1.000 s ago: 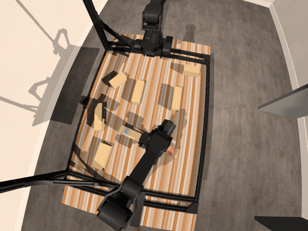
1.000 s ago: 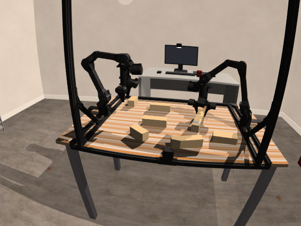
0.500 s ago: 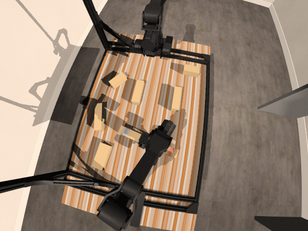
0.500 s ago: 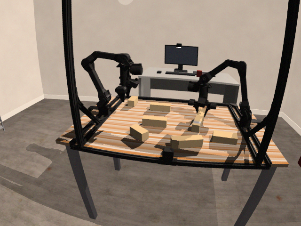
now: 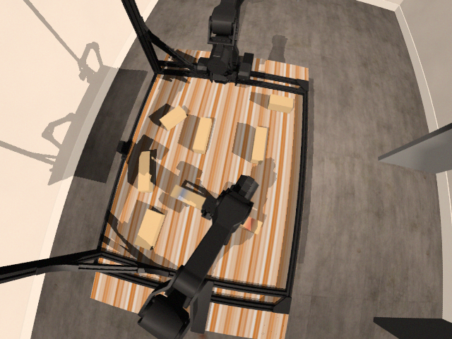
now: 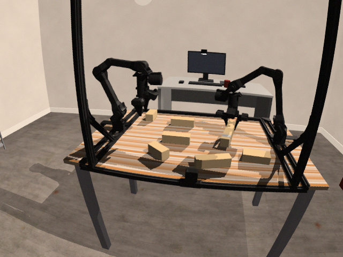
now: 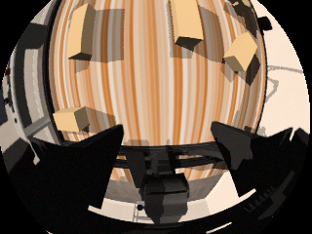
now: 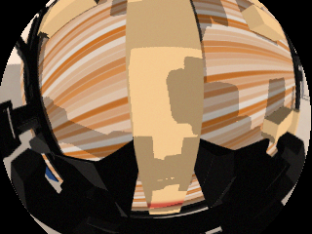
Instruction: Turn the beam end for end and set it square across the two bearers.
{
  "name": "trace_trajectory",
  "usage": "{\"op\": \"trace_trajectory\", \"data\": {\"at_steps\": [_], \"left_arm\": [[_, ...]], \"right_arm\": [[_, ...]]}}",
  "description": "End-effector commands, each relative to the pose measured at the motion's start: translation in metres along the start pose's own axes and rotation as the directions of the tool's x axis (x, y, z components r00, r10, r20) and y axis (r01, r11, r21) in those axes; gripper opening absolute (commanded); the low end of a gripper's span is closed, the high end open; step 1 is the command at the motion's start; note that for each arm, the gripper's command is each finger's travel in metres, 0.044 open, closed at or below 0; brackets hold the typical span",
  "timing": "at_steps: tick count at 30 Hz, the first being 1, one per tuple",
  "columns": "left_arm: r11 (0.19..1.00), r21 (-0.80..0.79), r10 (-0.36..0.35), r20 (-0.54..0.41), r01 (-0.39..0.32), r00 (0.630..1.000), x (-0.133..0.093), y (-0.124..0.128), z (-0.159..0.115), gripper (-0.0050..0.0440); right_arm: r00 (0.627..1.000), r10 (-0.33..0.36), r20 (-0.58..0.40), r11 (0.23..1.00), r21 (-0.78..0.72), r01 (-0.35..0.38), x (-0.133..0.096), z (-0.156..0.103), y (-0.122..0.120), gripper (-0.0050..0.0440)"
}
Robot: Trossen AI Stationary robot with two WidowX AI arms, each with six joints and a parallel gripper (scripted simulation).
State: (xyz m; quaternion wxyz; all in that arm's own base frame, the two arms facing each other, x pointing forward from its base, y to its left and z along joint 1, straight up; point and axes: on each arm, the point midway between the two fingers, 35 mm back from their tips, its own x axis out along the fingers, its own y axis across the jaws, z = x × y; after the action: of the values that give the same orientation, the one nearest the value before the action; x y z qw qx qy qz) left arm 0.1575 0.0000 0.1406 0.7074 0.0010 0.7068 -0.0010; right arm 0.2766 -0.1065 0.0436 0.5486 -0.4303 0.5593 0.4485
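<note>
Beam: held up off the table [image 5: 233,270] [image 6: 129,141], off the bearers, blue band [image 5: 182,193] [image 6: 226,135] on the side nearer the exterior view, red band [image 5: 249,223] [image 8: 166,205] at the far end.
Right gripper: half open, fingers against both sides of the beam [image 5: 195,200] [image 6: 229,133] [image 8: 151,88]; seems to have hold of it [image 5: 202,200] [image 6: 230,126] [image 8: 167,141].
Left gripper: wide open, holding nothing [image 5: 224,81] [image 6: 143,112] [image 7: 167,126].
Bearers: probably the parallel pair, inner bearer [image 5: 202,135] [image 6: 176,137] [image 7: 186,19] [image 8: 263,24] and outer bearer [image 5: 259,145] [image 6: 182,121] [image 7: 80,31] [image 8: 280,122].
Grip: let it firm up before lifting higher; keep pads flat on the sides, or risk a twist.
Lift: straight up, level, high enough to pass over the loose blocks.
Turn: swap blue and red ends in the air (a quarter turn alone won't do), swinging wide of both bearers.
Setting down: square across, middle over the halfway point, lowered gently so neither bearer shifts; then open and back off.
</note>
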Motion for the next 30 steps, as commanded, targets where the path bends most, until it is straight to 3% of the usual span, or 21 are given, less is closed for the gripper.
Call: {"op": "trace_trajectory", "data": {"at_steps": [1, 30], "left_arm": [[1.0, 0.002, 0.0, -0.001, 0.0, 1.0, 0.0, 0.0, 0.0, 0.044], [1.0, 0.002, 0.0, -0.001, 0.0, 1.0, 0.0, 0.0, 0.0, 0.044]], "right_arm": [[1.0, -0.03, -0.004, 1.0, -0.001, 0.03, -0.016, -0.001, -0.003, 0.0], [1.0, -0.03, -0.004, 1.0, -0.001, 0.03, -0.047, -0.001, -0.005, 0.0]]}}
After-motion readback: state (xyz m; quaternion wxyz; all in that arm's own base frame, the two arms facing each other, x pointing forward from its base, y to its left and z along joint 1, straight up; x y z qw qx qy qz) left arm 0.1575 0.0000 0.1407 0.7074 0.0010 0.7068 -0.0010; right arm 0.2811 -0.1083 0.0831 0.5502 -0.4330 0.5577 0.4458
